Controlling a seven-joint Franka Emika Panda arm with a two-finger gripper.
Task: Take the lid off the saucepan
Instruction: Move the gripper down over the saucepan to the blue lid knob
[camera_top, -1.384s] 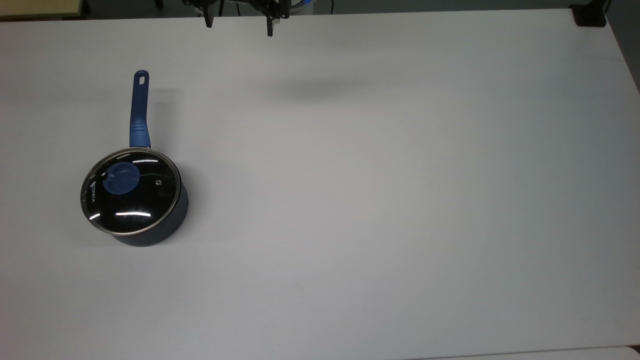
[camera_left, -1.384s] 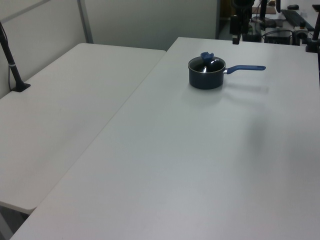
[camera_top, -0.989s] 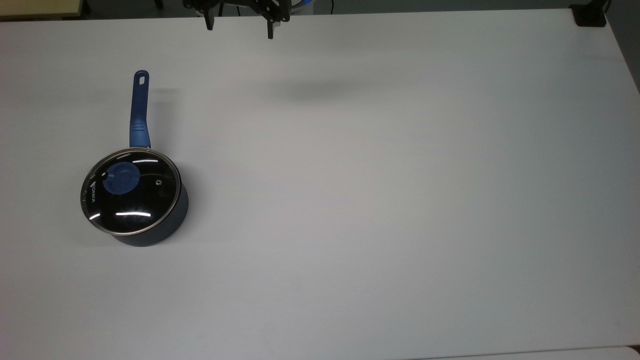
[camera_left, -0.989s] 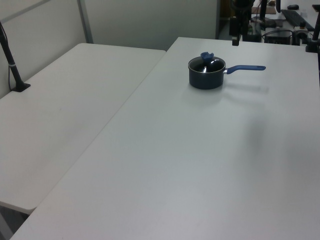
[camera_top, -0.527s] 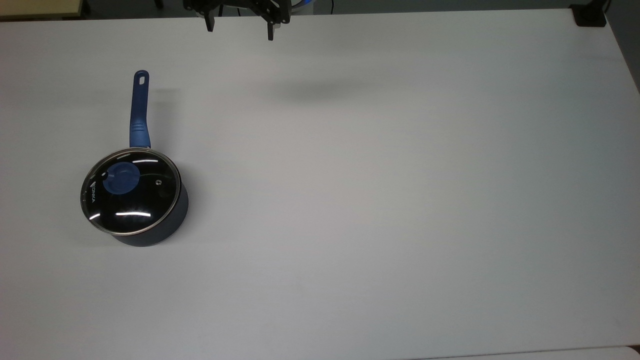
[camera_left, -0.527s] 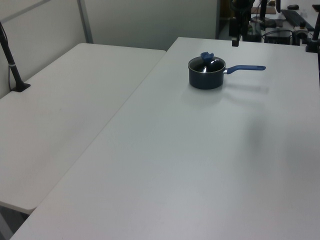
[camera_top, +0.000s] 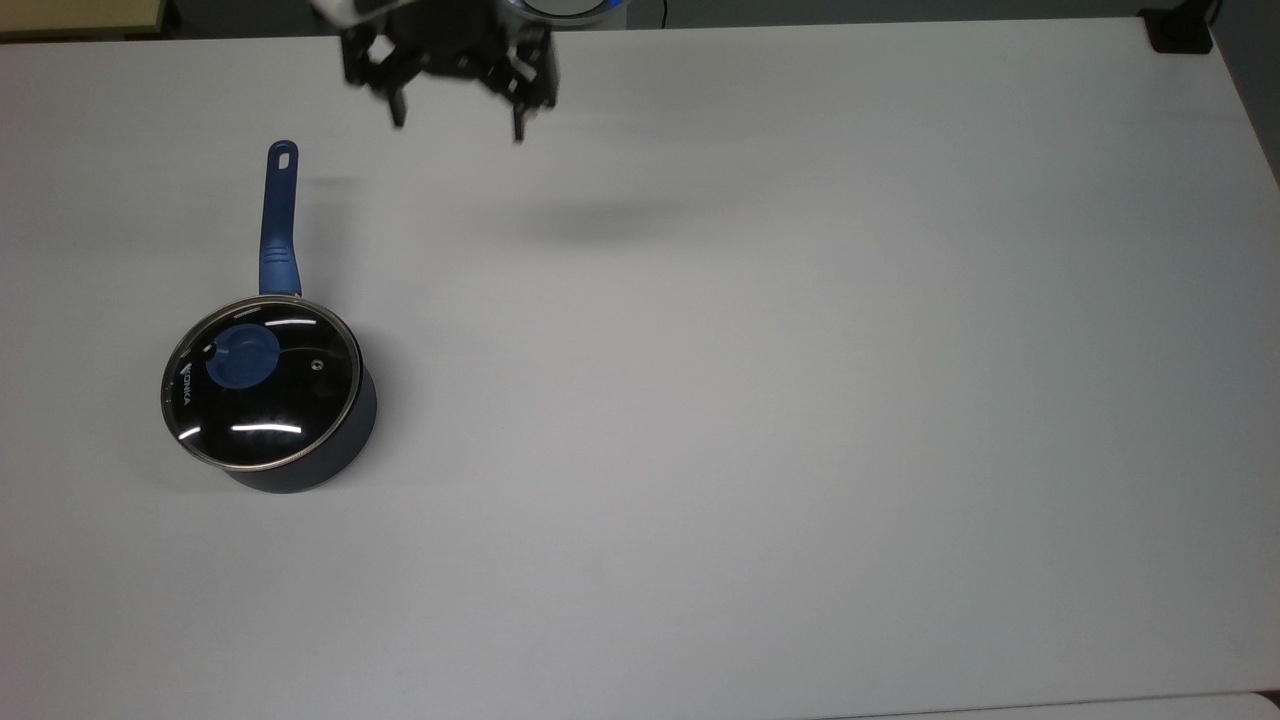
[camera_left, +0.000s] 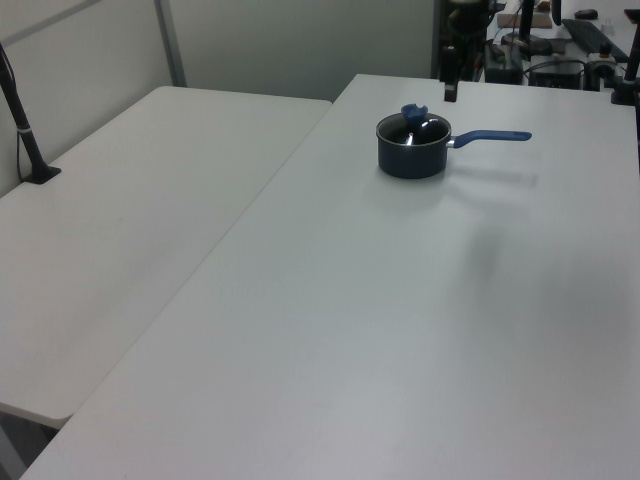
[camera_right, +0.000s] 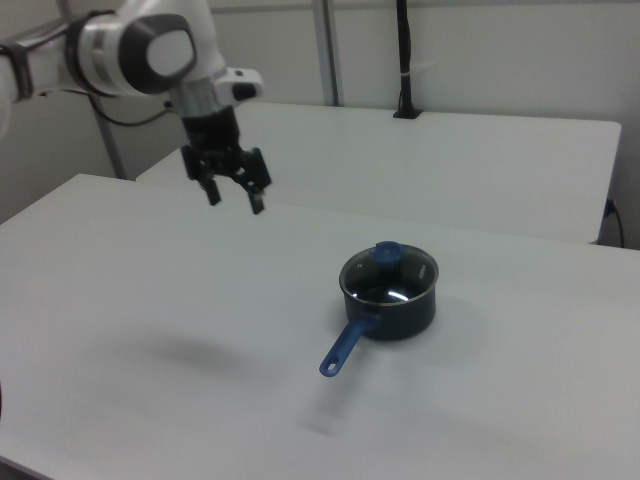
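Top view: round clear glass lid (camera_top: 262, 382) with blue knob sits closed on the small dark navy saucepan (camera_top: 300, 470), lower left of frame. Black two-finger gripper (camera_top: 457, 117), fingers apart and empty, hovers upper centre-left, well apart. Nothing done; approach, grasp and lift all remain.

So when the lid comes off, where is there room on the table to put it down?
Nearly everywhere. The saucepan with its lid sits near the top view's left edge of the table, handle pointing up. Everything to the top view's right of the pan is bare, and so is the strip below it. The open gripper hangs above the top edge.
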